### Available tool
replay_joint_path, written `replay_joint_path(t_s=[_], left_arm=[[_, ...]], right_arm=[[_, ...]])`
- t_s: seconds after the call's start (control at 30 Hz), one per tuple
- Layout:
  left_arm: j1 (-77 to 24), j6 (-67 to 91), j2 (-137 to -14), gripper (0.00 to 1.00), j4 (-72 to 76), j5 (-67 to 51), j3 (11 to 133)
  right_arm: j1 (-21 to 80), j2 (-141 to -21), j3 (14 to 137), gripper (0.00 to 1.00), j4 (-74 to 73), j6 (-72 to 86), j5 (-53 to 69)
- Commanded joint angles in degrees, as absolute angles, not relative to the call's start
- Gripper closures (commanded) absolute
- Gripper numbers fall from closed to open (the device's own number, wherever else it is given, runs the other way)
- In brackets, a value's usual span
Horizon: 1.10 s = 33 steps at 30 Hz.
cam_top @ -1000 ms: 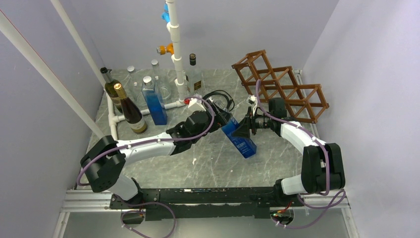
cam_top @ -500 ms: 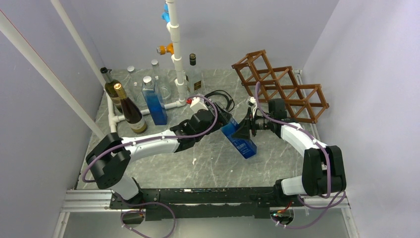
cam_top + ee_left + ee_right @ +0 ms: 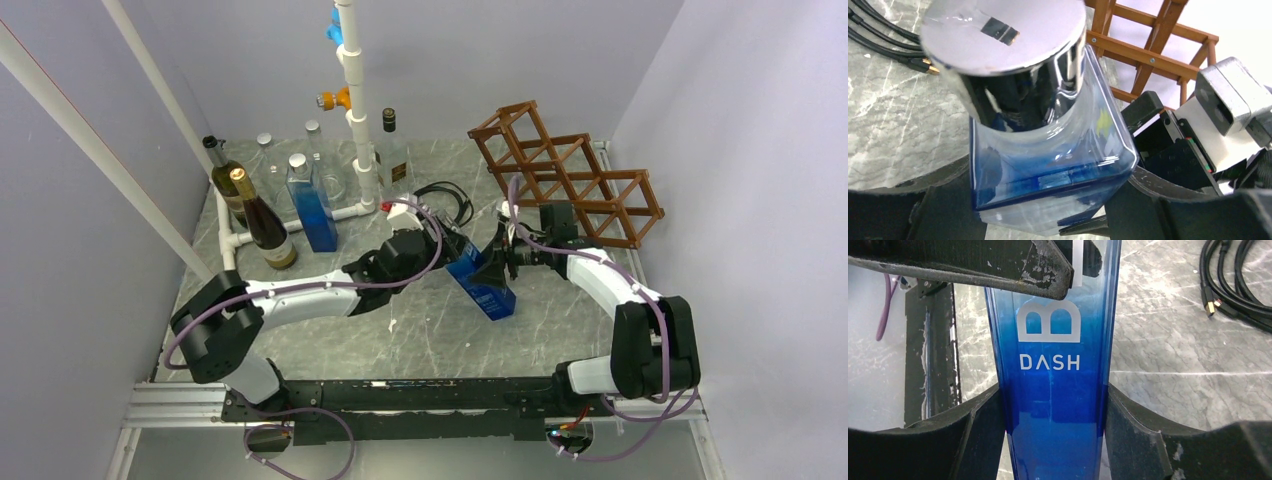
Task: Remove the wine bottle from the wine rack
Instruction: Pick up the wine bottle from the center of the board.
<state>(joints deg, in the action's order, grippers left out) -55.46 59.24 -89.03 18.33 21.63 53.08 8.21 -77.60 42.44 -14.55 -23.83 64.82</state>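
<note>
The wine bottle (image 3: 485, 283) is a square blue glass bottle with a silver cap (image 3: 1003, 35), held tilted above the table in front of the wine rack (image 3: 570, 180). My right gripper (image 3: 497, 262) is shut on its blue body, with the fingers (image 3: 1148, 435) pressed on both sides below the "DASH" lettering. My left gripper (image 3: 452, 250) has come in from the left at the cap end, and its fingers (image 3: 1153, 195) touch both sides of the bottle's shoulder (image 3: 1048, 150). The reddish-brown rack's cells hold nothing.
Several upright bottles (image 3: 262, 225) stand at the back left beside a white pipe stand (image 3: 355, 100). A clear bottle (image 3: 391, 150) stands at the back middle. Black cables (image 3: 445, 195) lie behind the grippers. Walls close in on both sides.
My left gripper's jaws have narrowed onto the bottle's cap end. The bottle, still in the right gripper, has shifted slightly lower and to the left.
</note>
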Motion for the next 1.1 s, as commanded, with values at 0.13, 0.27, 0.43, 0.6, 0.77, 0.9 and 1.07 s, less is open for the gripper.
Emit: replay_joint_path(t_s=[0.13,0.27,0.43,0.6,0.77,0.9,1.07], left_arm=[[-54.87,37.97,-79.47,1.00,46.23,18.80,41.02],[-54.48,30.85,-76.45,1.00,54.72,14.74,37.14],[-52.39,24.29,-73.84,1.00,58.42,4.05,35.73],[-48.61,20.23,-73.19,1.00,58.08,-12.87,38.42],[-47.22,18.40,-73.78,1.00,53.59,-23.60,43.46],[-47.06,18.03,-75.67,1.00,52.41,-29.49,46.52],[-47.11,19.35,-77.91,1.00,54.60,-34.11,48.69]], right_arm=[[9.05,-72.51,46.24,0.26,-24.01,-34.89,78.82],[9.07,-70.77,45.94,0.14,-25.31,-36.39,80.62],[9.13,-69.16,45.39,0.00,-24.80,-36.26,81.58],[9.14,-68.83,45.65,0.00,-27.11,-39.01,82.78],[9.18,-68.89,45.72,0.00,-28.25,-41.13,82.89],[9.37,-68.94,45.33,0.00,-28.84,-43.25,82.46],[9.53,-68.68,44.31,0.00,-28.80,-46.50,81.88]])
